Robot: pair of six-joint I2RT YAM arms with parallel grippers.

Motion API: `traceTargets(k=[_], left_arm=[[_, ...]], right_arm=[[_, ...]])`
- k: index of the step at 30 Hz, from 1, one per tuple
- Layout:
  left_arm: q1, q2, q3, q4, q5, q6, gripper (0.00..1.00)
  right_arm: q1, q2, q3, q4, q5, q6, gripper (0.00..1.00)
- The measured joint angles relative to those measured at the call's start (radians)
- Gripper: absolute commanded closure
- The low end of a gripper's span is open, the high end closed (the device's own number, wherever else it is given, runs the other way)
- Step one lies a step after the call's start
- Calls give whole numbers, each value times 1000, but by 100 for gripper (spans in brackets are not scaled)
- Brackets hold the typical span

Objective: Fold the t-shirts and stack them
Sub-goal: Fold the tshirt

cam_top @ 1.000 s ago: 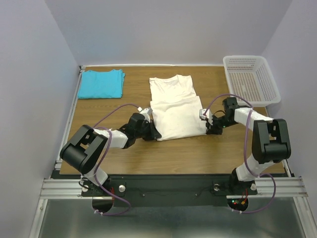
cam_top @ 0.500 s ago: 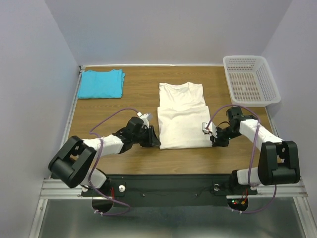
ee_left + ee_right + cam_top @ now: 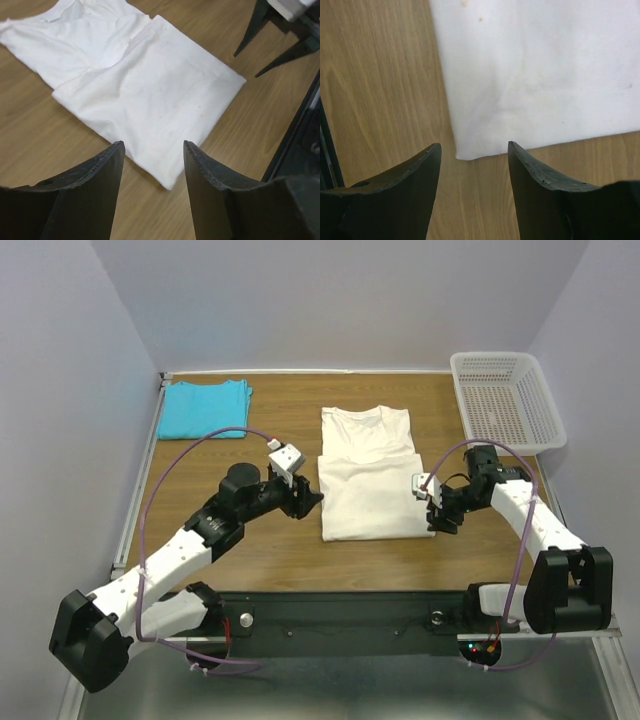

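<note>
The cream shirt (image 3: pixel 368 480) is lying in the middle of the tabletop (image 3: pixel 400 560), its collar pointing toward the far edge. Its lower half is lying doubled up over the chest, making a neat rectangle with the sleeves tucked in. The blue shirt (image 3: pixel 205 408) is sitting folded at the far left corner, well apart from the cream one. A white basket (image 3: pixel 500 405) is standing at the far right corner.

The left gripper (image 3: pixel 312 502) is hovering just beside the left edge of the cream shirt, near its front corner. Its jaws are standing apart and gripping nothing. In the left wrist view that corner of the folded cloth is showing in the gap between the two dark fingers (image 3: pixel 95 185), with bare wood on either side. The fingers are not touching the cloth.

The right gripper (image 3: pixel 436 514) is sitting just beside the right edge of the same shirt, also near its front corner. It too is standing open with nothing in its grasp. In the right wrist view the shirt's corner is lying between the fingertips (image 3: pixel 427 160), flat on the wood.

The two arms are reaching in from opposite sides, with the cream shirt lying between them.
</note>
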Motion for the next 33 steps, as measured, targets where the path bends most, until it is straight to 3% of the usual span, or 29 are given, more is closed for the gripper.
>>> traceTargets(k=[6, 11, 18, 21, 33], left_arm=[[-92, -12, -23, -66, 34, 491, 36], [-241, -3, -115, -79, -6, 710, 38], [-355, 195, -146, -12, -86, 814, 46], [-361, 262, -146, 26, -105, 840, 50], [-362, 432, -109, 62, -179, 928, 51]], right_arm=[[0, 0, -23, -29, -3, -35, 38], [-1, 20, -23, -30, -4, -58, 38], [-6, 71, -23, -29, -8, -71, 38], [-6, 72, -23, -26, -8, -70, 38], [-26, 72, -23, -23, -7, -72, 38]])
